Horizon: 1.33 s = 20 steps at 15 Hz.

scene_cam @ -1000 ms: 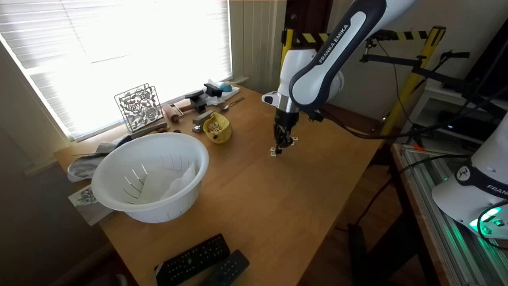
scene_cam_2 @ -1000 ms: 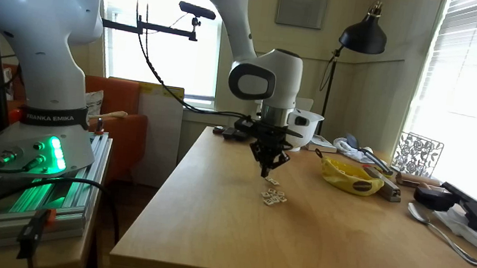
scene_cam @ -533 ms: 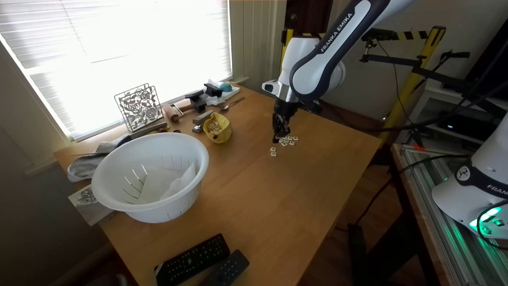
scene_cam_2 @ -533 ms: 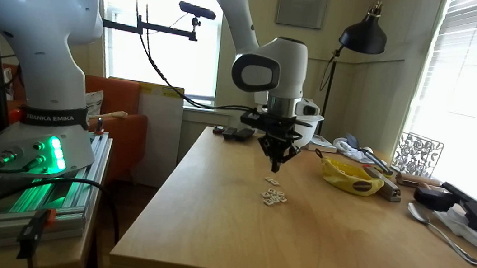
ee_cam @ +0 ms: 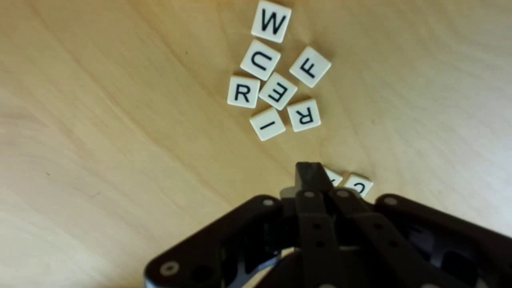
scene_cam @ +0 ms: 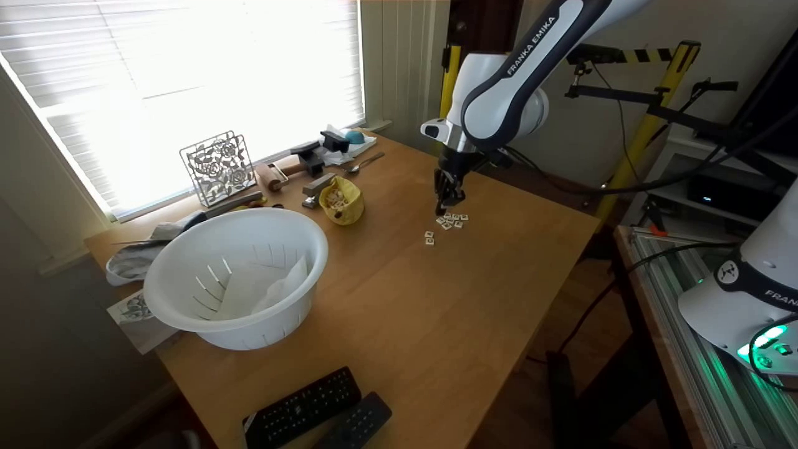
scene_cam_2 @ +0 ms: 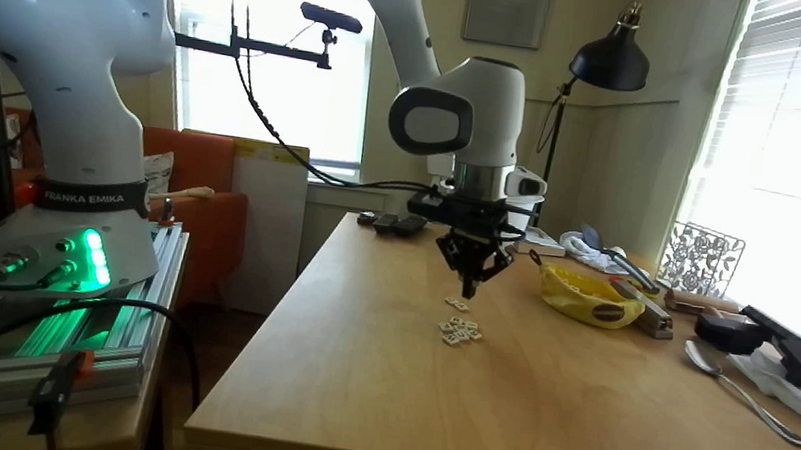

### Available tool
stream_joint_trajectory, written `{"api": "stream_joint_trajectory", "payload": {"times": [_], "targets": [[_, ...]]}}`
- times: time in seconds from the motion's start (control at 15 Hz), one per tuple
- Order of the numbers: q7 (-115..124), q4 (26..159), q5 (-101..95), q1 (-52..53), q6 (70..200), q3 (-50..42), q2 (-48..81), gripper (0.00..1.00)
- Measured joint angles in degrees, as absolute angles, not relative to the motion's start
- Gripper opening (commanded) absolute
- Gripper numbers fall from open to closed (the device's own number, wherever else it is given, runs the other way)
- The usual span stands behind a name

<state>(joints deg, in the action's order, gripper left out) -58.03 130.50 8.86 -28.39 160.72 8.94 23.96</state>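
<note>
Examining the light-brown wooden table (scene_cam_2: 537, 418), we noted the black two-fingered gripper (ee_cam: 314, 176) poised tip-down above the small white square letter tiles (ee_cam: 278, 91), apparently clear of the wood. We found its fingers closed against each other and saw nothing held between them.

We counted seven tiles in a loose group in the wrist view, all face up, reading W, U, F, E, I and two of R. Just apart from that group, on the side toward the large white slotted plastic bowl (scene_cam: 274, 324), we located the C tile (ee_cam: 359, 185) and a neighbouring tile (ee_cam: 333, 176) whose letter the fingertips partly hid. In an exterior view we recorded pale pieces (scene_cam: 337, 199), likely more tiles, inside the yellow banana-shaped pouch (scene_cam: 353, 209), well apart from the gripper.

We judged the step in hand to be positioning over the tiles, without contact. In our assessment, any move onto them called for a choice of finger setting: picking up a single tile required spread fingers squared to its edges, while nudging one suited the closed tips, lowered alongside it. We rated the tight spacing of the group as the chief hazard, since a stray fingertip could have disturbed adjacent tiles.
</note>
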Motion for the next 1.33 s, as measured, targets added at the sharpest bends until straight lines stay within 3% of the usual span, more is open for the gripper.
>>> {"api": "stream_joint_trajectory", "payload": {"times": [1.33], "targets": [[-66.9,133.2,12.8,-29.1,161.3,8.3,24.7,0.0]]}}
